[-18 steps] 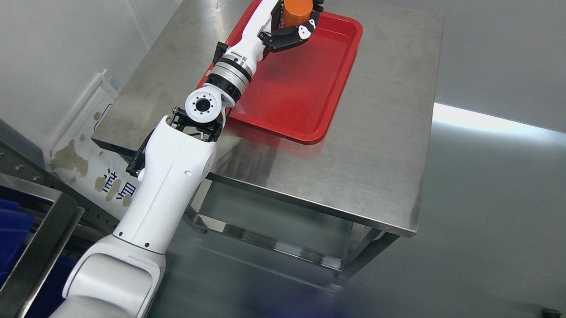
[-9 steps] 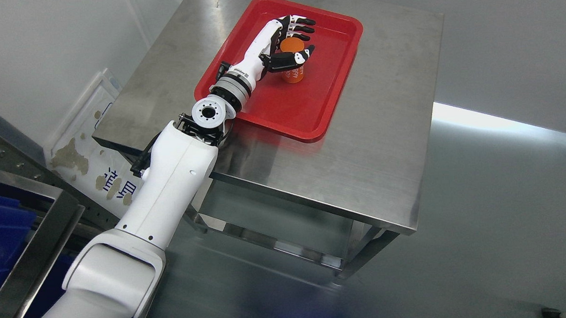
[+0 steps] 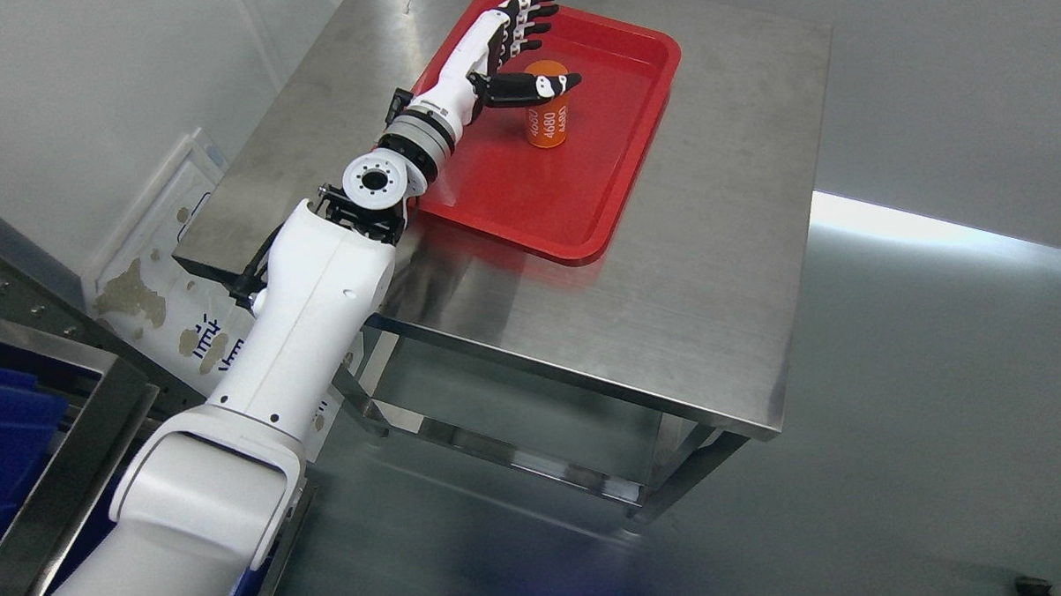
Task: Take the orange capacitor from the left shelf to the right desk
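Note:
An orange capacitor (image 3: pixel 548 116) with white print stands upright in the red tray (image 3: pixel 581 217) on the steel desk (image 3: pixel 723 238). My left hand (image 3: pixel 535 46) hovers just above and to the left of it, fingers spread, holding nothing. Its thumb crosses in front of the capacitor's top; the other fingers point toward the tray's far rim. The white left arm comes in from the lower left. No right arm shows.
A steel shelf frame (image 3: pixel 76 420) with blue bins (image 3: pixel 6 440) stands at the lower left. A white board with worn print (image 3: pixel 167 258) leans against the wall beside the desk. Grey floor lies to the right of the desk.
The left hand lowered the capacitor into the tray, let go of it, then spread its fingers and lifted up and back toward the tray's far left. The capacitor stays standing.

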